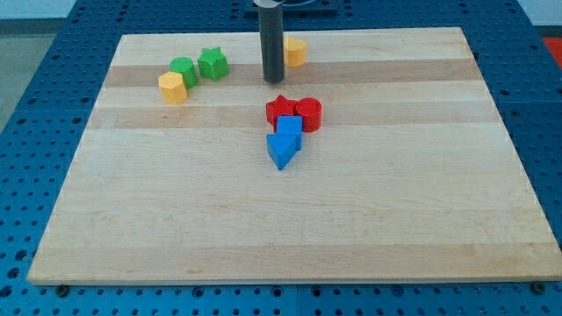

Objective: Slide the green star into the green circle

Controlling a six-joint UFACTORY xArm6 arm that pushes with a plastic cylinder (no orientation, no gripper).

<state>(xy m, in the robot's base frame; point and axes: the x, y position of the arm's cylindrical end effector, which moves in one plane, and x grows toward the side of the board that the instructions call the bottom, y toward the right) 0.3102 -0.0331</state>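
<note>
The green star (pixel 212 63) lies near the view's top left, just right of the green circle (pixel 183 69), the two nearly touching. A yellow hexagon block (pixel 173 88) sits against the green circle's lower left. My tip (pixel 273 81) is the lower end of the dark rod, to the right of the green star with a gap between them, and just left of a yellow block (pixel 295 52).
A red star (pixel 281 110) and a red circle (pixel 308 112) sit together in the board's middle. A blue cube (pixel 290 128) and a blue triangle (pixel 281 151) lie just below them. The wooden board (pixel 369 219) rests on a blue pegboard table.
</note>
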